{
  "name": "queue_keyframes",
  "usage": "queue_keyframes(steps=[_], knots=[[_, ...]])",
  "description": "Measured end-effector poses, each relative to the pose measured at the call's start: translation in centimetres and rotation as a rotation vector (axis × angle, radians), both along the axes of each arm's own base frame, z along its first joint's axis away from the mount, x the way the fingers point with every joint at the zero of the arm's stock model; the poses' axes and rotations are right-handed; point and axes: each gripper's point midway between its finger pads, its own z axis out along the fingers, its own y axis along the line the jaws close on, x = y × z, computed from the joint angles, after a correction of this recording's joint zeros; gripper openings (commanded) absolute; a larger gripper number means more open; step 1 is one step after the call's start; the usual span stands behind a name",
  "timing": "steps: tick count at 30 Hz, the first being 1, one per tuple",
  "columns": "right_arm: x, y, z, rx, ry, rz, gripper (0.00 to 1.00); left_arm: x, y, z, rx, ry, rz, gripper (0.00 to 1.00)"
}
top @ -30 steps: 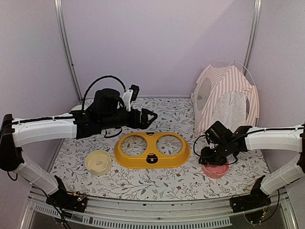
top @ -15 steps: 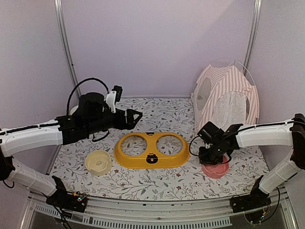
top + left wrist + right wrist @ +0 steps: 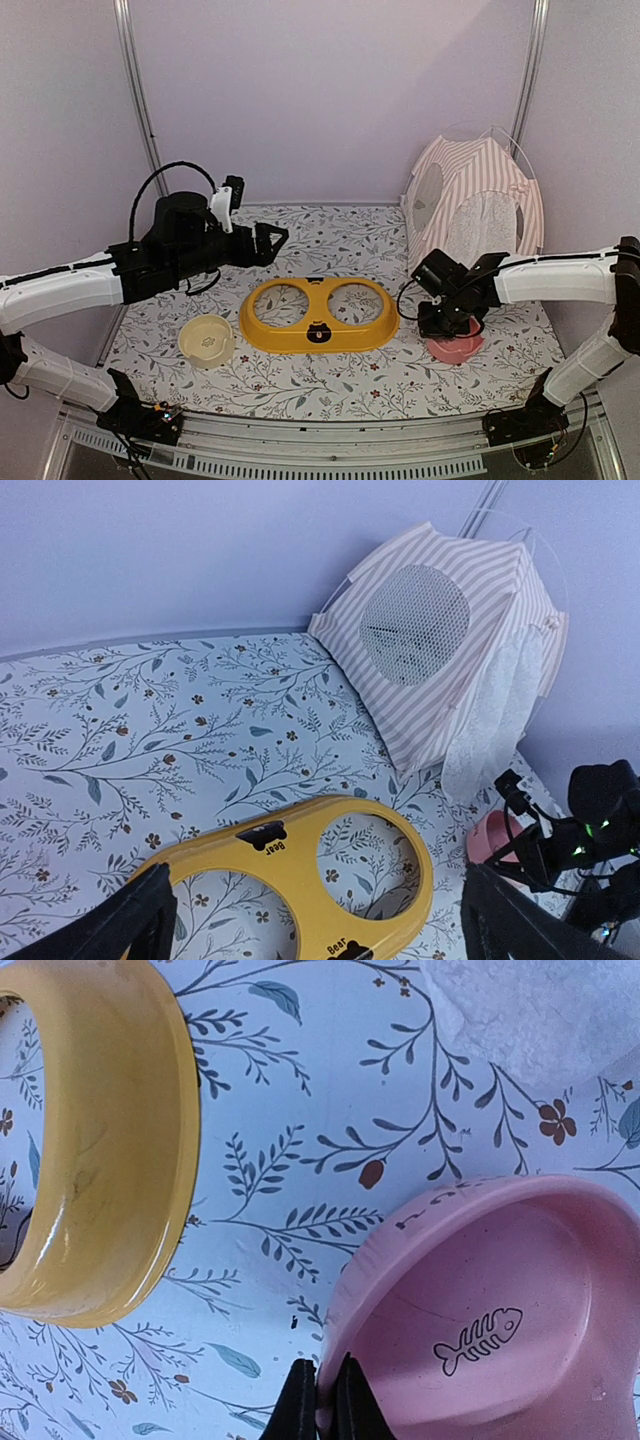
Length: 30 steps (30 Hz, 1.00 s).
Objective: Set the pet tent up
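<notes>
Right claw (image 3: pixel 322 1395) pinches pink bowl (image 3: pixel 500 1290) rim — left claw (image 3: pixel 315 920) gapes wide.

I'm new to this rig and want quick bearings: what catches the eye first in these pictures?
The pink-and-white striped pet tent stands tall at the far right corner of the flowered table. In the middle lies a yellow two-hole feeder, and just right of it the right gripper is shut on the rim of a pink bowl. The left gripper hangs open above the far left.
</notes>
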Motion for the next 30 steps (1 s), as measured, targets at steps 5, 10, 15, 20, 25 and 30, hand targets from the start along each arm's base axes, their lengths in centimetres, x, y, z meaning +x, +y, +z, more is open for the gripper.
queue_keyframes(steps=[5,10,15,20,25,30], knots=[[0.4,0.1,1.4,-0.018,-0.01,0.0,0.0,0.2,0.3,0.0,-0.003,0.002,0.013,0.99],[1.3,2.3,4.9,0.012,-0.06,0.031,0.0,0.6,1.0,0.0,-0.001,0.003,0.038,1.0],[2.5,5.7,9.5,0.078,-0.147,0.08,0.0,0.9,2.1,-0.2,-0.004,0.013,0.069,0.99],[4.2,9.9,11.9,0.099,-0.206,0.157,0.0,1.3,2.8,-0.5,-0.005,0.026,0.092,0.99],[5.5,14.7,11.7,0.074,-0.239,0.262,0.0,2.1,4.5,-1.2,0.007,0.056,0.148,0.99],[6.9,18.7,10.8,0.061,-0.268,0.345,0.0,3.1,7.4,-2.5,-0.015,0.101,0.219,0.99]])
